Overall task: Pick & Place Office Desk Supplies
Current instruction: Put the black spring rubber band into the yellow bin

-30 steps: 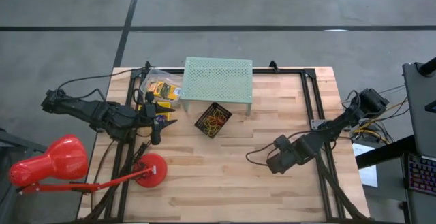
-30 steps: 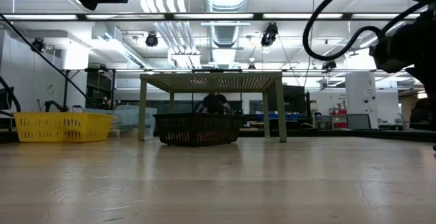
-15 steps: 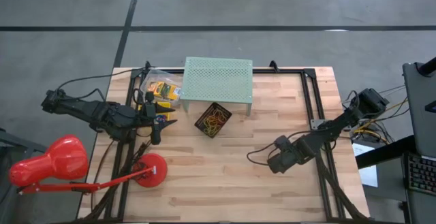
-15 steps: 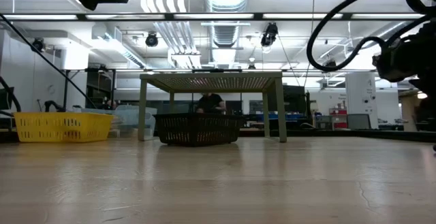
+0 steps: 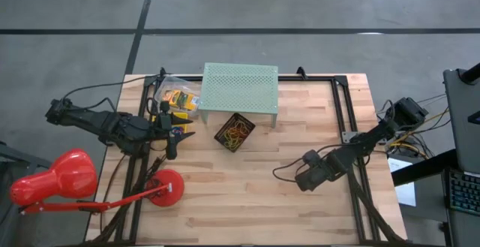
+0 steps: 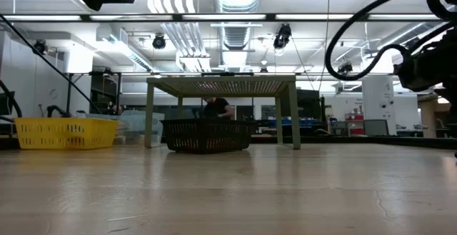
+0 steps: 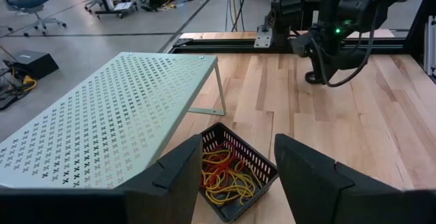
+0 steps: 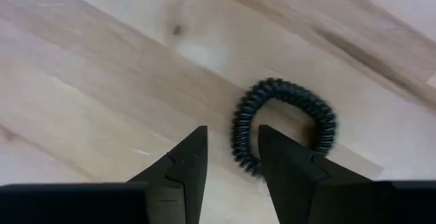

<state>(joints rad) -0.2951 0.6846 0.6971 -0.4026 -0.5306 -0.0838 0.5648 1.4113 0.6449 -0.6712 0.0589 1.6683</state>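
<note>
Right end effector (image 8: pixel 228 157) is down low over the wooden worktop (image 5: pixel 262 194) with its two dark fingers parted, nothing between them yet. The black coiled spiral ring (image 8: pixel 283 125) lies flat on the wood just ahead of the tips, with the near side of the loop sitting in the gap between them. It's a round loop, so there's no real long axis to line up on; I reckon I only need to catch that near strand.

The right arm is clearly the nearer one. Left end effector (image 7: pixel 238 173) waits across the worktop by the left edge, fingers spread and empty, looking at the small black mesh basket (image 5: pixel 234 131) of red, orange and yellow rubber bands (image 7: pixel 228 176).

That basket sits just in front of the mint-green perforated metal stand (image 5: pixel 240 87), well apart from the ring, with bare wood between. The red desk lamp (image 5: pixel 52 179) is off at the front left side and isn't in the way.
</note>
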